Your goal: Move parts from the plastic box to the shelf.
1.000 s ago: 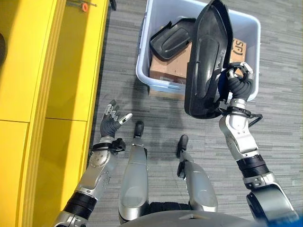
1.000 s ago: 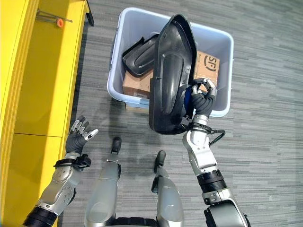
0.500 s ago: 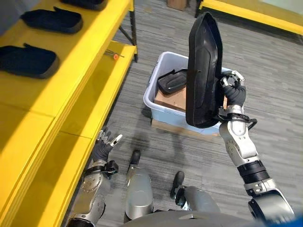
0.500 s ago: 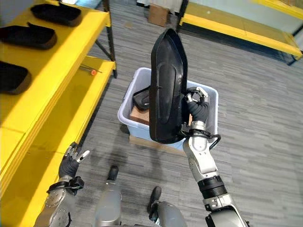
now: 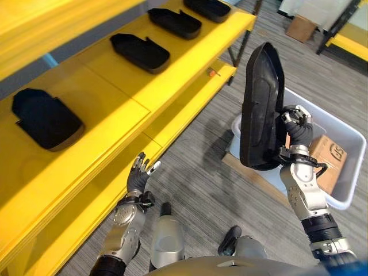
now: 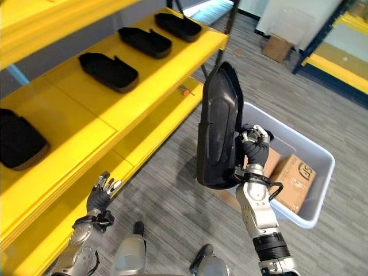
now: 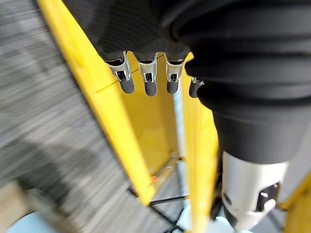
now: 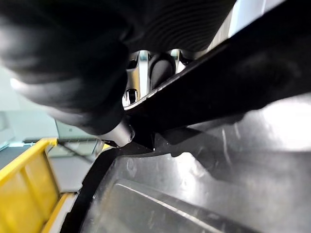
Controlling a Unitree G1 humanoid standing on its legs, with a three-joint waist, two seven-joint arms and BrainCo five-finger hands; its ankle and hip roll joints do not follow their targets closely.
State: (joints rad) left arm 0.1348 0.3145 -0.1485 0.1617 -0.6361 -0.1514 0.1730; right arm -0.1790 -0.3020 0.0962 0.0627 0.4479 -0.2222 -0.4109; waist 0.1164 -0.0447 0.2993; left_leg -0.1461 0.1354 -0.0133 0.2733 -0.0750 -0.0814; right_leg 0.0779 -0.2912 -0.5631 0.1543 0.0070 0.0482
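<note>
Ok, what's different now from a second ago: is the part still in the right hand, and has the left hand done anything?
The view has swung up from the plastic box to the yellow shelf, so much of the shift is the camera's. The right hand stays curled on the black part, held upright and now clear of the box, beside it. The left hand stays open and empty by the shelf's lower edge. Nothing was let go.

I can't see all of the plastic box point(image 5: 352, 195); the black part point(image 5: 260, 109) in my right hand point(image 5: 298, 127) covers some of it.
</note>
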